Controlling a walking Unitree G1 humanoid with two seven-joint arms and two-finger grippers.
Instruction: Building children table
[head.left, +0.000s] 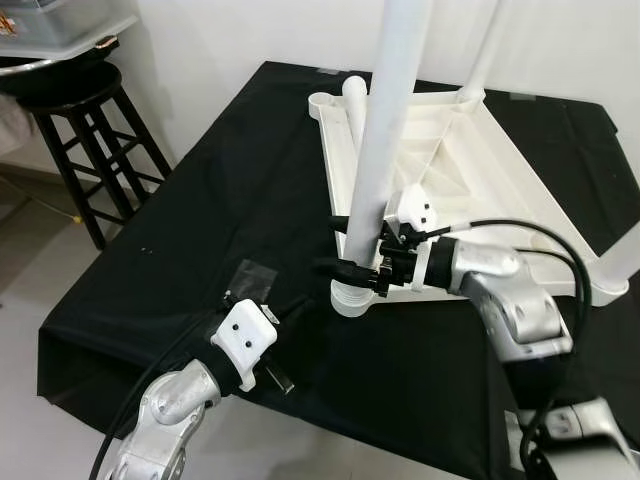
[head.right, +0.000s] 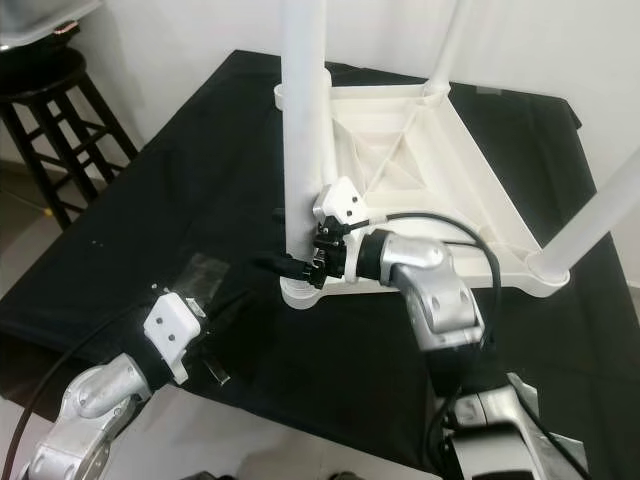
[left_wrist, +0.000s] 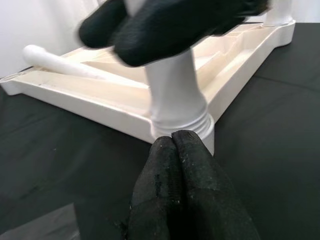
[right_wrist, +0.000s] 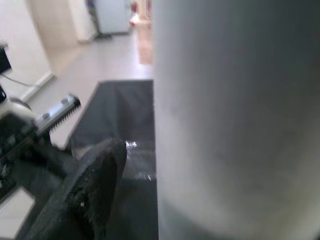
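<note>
The white tabletop (head.left: 480, 170) lies upside down on a black cloth. A white leg (head.left: 385, 150) stands upright in its near left corner socket (head.left: 352, 298). My right gripper (head.left: 348, 262) reaches in from the right and is open around this leg just above the socket; one finger (right_wrist: 95, 185) shows beside the leg (right_wrist: 235, 125). My left gripper (left_wrist: 172, 142) is shut and holds nothing. It rests low over the cloth, pointing at the socket from the front left, a short way off. Two more legs (head.left: 490, 45) (head.left: 625, 255) stand in other corners. A loose leg (head.left: 352, 100) lies in the tabletop.
The black cloth (head.left: 200, 200) covers the work table, with its front edge close to my left arm. A shiny tape patch (head.left: 255, 280) lies on the cloth by the left gripper. A black stool (head.left: 90, 130) carrying a clear bin (head.left: 50, 25) stands at the far left.
</note>
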